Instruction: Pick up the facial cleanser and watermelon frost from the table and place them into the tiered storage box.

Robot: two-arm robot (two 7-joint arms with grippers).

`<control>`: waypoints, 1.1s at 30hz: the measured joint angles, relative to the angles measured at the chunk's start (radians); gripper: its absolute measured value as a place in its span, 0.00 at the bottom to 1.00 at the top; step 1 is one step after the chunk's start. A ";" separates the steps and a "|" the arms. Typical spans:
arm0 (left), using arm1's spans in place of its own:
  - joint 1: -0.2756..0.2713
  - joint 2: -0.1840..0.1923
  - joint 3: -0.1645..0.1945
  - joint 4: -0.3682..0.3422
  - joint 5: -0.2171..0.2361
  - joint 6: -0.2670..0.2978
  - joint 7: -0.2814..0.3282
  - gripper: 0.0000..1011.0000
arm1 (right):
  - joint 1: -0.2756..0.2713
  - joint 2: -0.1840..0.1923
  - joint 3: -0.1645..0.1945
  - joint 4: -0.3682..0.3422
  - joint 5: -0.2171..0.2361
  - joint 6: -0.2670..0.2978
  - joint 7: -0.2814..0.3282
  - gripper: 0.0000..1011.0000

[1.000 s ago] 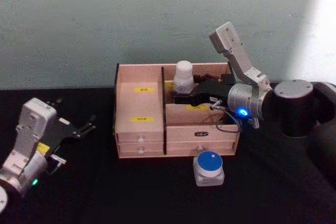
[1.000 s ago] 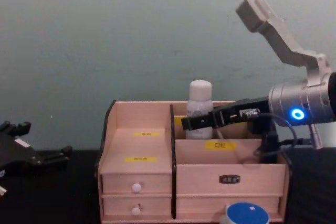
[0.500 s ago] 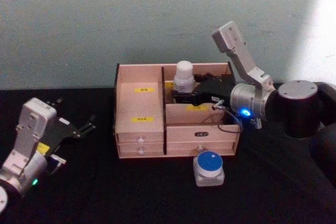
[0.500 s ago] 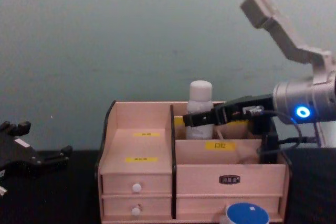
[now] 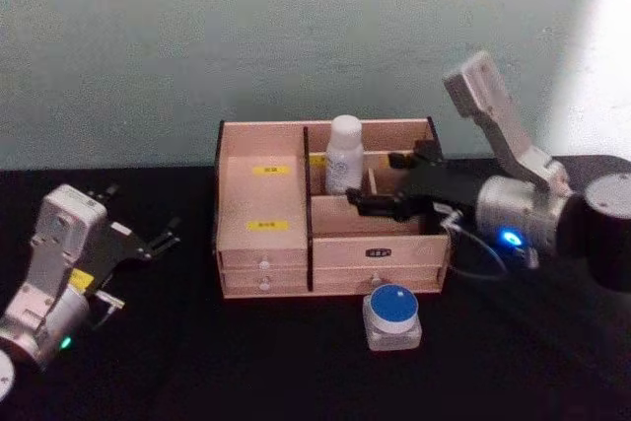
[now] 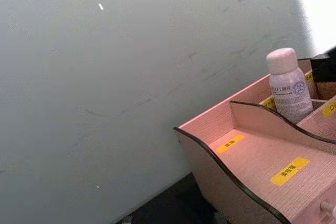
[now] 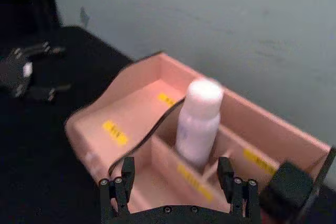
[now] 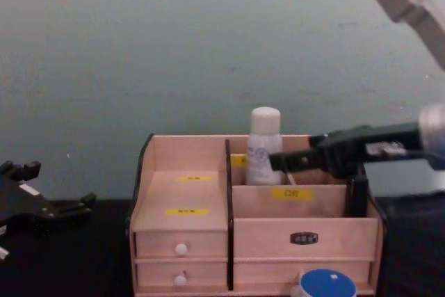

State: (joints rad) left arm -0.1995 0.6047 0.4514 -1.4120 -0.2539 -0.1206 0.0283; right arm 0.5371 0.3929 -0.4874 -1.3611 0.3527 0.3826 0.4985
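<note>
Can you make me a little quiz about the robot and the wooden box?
1. True or false: the white bottle lies on its side.
2. Where is the blue-lidded jar? A) in a drawer B) on the table in front of the tiered storage box C) on top of the bottle
3. Fill the gap: the right gripper, near the bottle, is ___ (open or shut).
Key: 1 false, it stands upright in the box; 2 B; 3 open.

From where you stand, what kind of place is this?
Probably a robot test bench, not a home: a black table against a bare pale wall, one tiered storage box holding a white bottle, and the right pincer open near it.
</note>
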 joint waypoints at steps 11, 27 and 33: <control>0.000 0.000 0.000 0.000 0.000 0.000 0.000 0.99 | -0.140 0.166 -0.007 -0.134 0.028 -0.033 0.058 0.99; 0.000 0.000 0.000 0.000 0.000 0.000 0.000 0.99 | -0.228 0.263 -0.029 -0.205 0.078 -0.067 0.110 0.99; 0.000 0.000 0.000 0.000 0.000 0.000 0.000 0.99 | -0.218 0.259 -0.057 -0.187 0.075 -0.055 0.105 0.99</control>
State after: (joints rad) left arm -0.1995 0.6047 0.4514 -1.4120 -0.2539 -0.1205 0.0282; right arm 0.3190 0.6519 -0.5446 -1.5478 0.4273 0.3272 0.6040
